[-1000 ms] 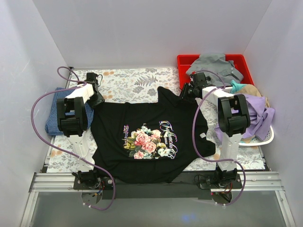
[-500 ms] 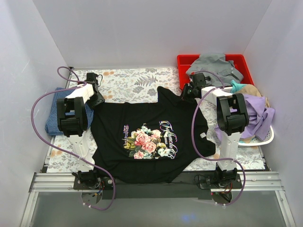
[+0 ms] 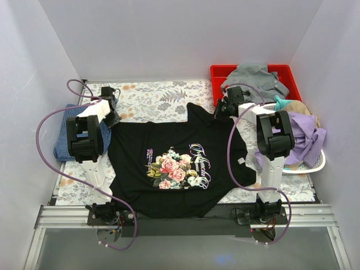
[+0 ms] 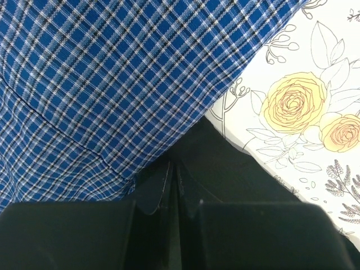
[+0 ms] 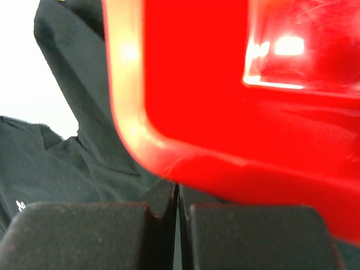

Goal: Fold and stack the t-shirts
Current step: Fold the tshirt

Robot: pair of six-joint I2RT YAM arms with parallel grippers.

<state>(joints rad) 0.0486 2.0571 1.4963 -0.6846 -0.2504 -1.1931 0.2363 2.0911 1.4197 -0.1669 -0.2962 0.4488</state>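
Note:
The black t-shirt (image 3: 174, 140) with its rose print lies spread face up on the table. My left gripper (image 3: 114, 118) sits at its far left hem corner and is shut on the black cloth (image 4: 242, 174). The fingertips (image 4: 173, 171) meet right beside the blue checked t-shirt (image 4: 112, 84), which lies bunched at the table's left edge (image 3: 63, 140). My right gripper (image 3: 220, 111) is at the far right sleeve. It is shut (image 5: 178, 188) on dark cloth (image 5: 73, 146), close under the red bin's corner.
A red bin (image 3: 220, 72) holding a grey garment (image 3: 256, 79) stands at the back right and fills the right wrist view (image 5: 225, 112). A white basket (image 3: 315, 166) with purple clothes (image 3: 306, 138) is at the right. A floral tablecloth (image 3: 152, 98) covers the table.
Both grippers have closed on the black shirt's far corners. Both wrists have hardly moved. The shirt lies as before.

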